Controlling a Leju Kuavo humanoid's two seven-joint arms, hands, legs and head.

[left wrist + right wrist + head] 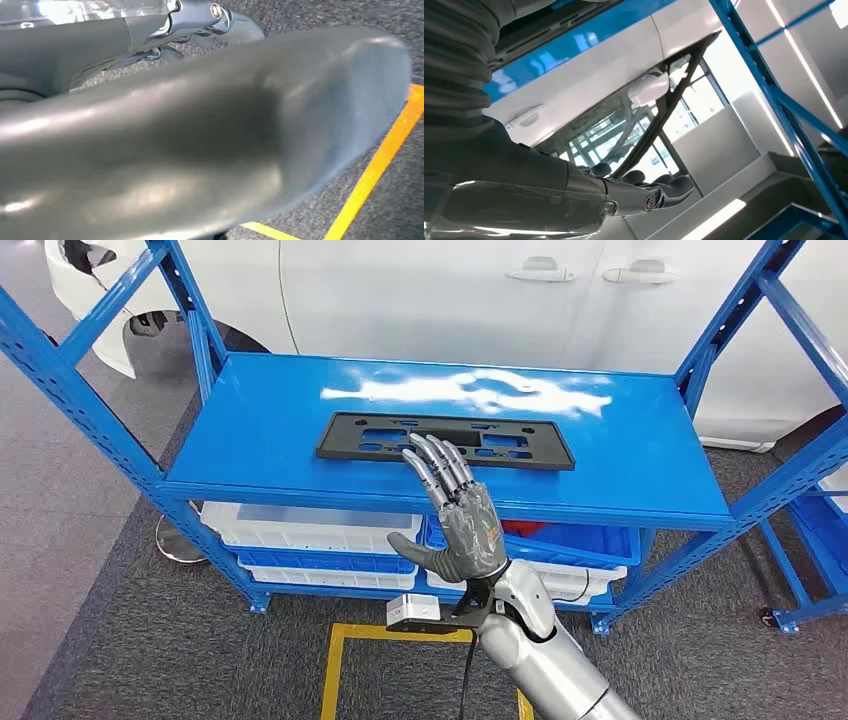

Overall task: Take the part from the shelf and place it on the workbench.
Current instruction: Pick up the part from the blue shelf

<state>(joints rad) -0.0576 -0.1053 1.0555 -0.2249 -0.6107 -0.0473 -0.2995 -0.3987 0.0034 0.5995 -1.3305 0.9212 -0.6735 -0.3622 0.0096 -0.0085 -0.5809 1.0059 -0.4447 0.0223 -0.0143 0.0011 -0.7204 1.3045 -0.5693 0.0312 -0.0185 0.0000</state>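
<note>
A: The part (446, 440), a flat black plate with cutouts, lies on the blue shelf (640, 455) top, long axis running nine to three o'clock, a touch nearer the front lip than the back.

B: And the right hand (455, 515)?

A: Raised in front of the shelf, fingers spread and straight, holding nothing. From the head view its fingertips (425, 443) overlap the plate's near edge just left of centre; whether they touch it, the view can't settle.

B: So the part sits at twelve o'clock from the palm?

A: Twelve, yes, straight ahead along the fingers, with the plate's length crossing them at a slant. Most of the plate stretches toward three.

B: The left hand (200, 145)?

A: Hanging low over grey carpet and a yellow floor line (372, 172); its thumb blocks the lens, so open or closed can't be told. The right is plainly the nearer one.
</note>
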